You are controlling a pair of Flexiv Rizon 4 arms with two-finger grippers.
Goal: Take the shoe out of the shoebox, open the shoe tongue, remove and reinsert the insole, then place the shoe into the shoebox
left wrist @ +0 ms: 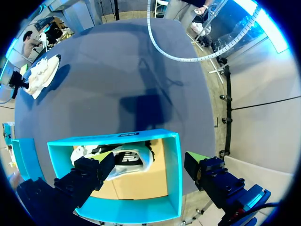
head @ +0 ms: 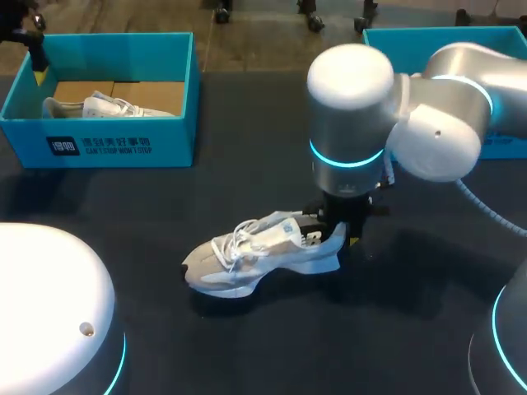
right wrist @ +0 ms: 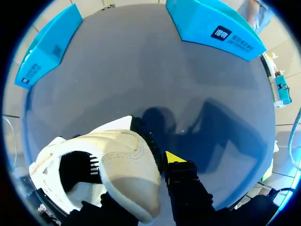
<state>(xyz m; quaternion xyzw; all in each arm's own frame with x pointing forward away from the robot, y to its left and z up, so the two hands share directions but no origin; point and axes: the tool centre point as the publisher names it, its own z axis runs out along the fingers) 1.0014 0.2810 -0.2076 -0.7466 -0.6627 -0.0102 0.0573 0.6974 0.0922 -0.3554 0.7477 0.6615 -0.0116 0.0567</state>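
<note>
Near the middle of the table (head: 247, 123), the shoe (head: 263, 251) is being held just above the top, out of any box, sole down, toe pointing toward the left edge. The right tool (head: 342, 230) is clenching its heel: in the right wrist view the heel is sitting tight between the fingers, with only one yellow tip showing beside it.

Judging from this, the shoe is already out and the lowering of it onto the table is the step in hand, before the opening of the tongue. To open the tongue well, the right arm is probably best off pinning the heel firmly against the table, so the shoe is not sliding or tipping when the tongue is being pulled. The pull should likely be going up and toward the toe, clear of the laces (head: 239, 239), which could be snagging a finger. The left tool (left wrist: 149, 162) is hanging released, fingers wide apart, above the left shoebox (head: 123, 144), well apart from the shoe, so it would be needing a long reach across.

That left shoebox is standing at the far left corner of the table and is holding a second shoe (head: 107, 107), white, lying on its cardboard floor toward the box's left side. A right shoebox (head: 395, 37) is standing at the far right corner; the right arm is covering most of it, so what it is holding cannot be told.
</note>
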